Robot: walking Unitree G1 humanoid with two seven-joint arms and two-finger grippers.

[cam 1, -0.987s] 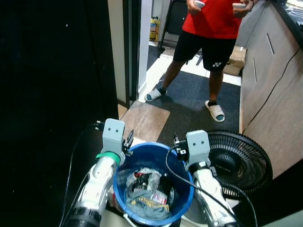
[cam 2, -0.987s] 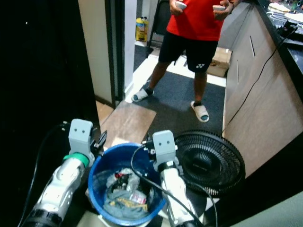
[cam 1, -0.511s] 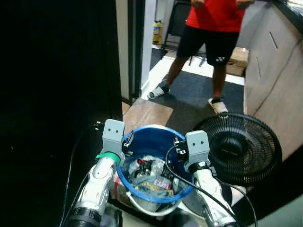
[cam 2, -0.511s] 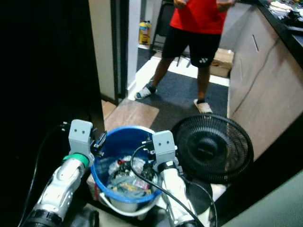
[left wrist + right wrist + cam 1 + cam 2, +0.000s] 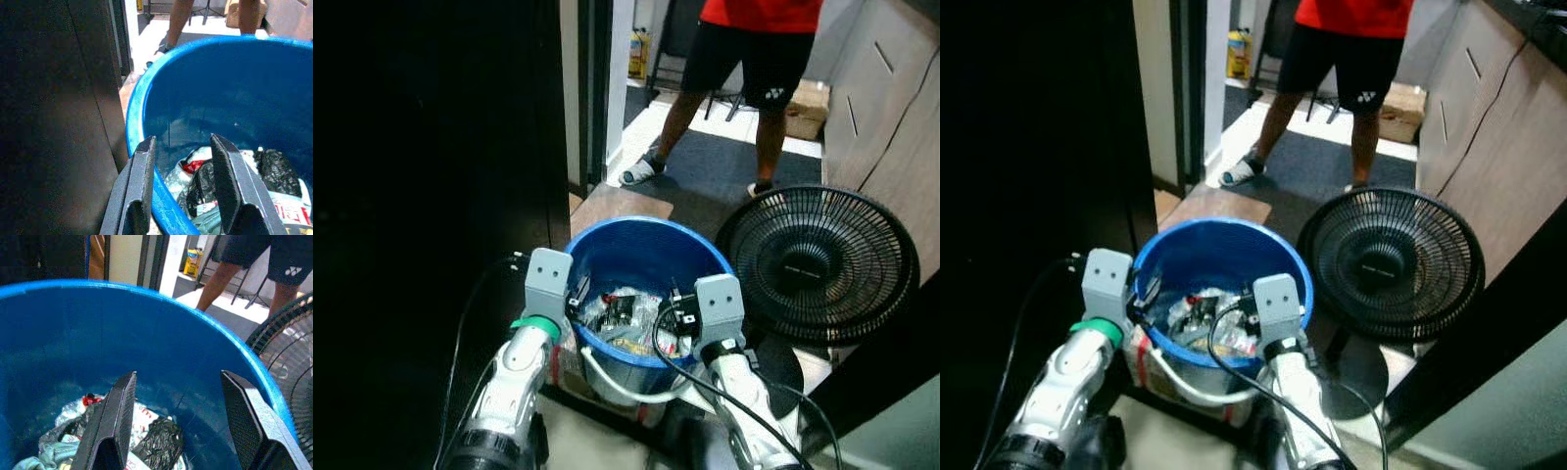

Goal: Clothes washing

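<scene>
Nearest, two silver arms reaching forward, one at each side of a blue bucket (image 5: 646,257). Left gripper (image 5: 183,191) at the bucket's left rim, fingers (image 5: 139,188) spread, one outside the wall and one inside, straddling the rim without clearly pinching it. Right gripper (image 5: 178,423) at the near right rim, fingers (image 5: 115,418) spread wide and poised over the inside of the bucket, holding nothing. Black cables looping along both forearms.

Inside the bucket, at the bottom, a crumpled heap of plastic bags and wrappers mixed with black, white, red and pale green pieces, lying between the two grippers. White handle (image 5: 617,384) hanging down the bucket's near side.

Just beside the bucket on the right, a black fan (image 5: 818,264), its round grille tilted upward on the floor. To the left, a dark panel (image 5: 431,147) in deep shade.

Farther off, beyond a brown mat (image 5: 626,206), a person (image 5: 744,59) in black shorts and red top standing on dark flooring, wooden cabinets (image 5: 891,88) at the right.
</scene>
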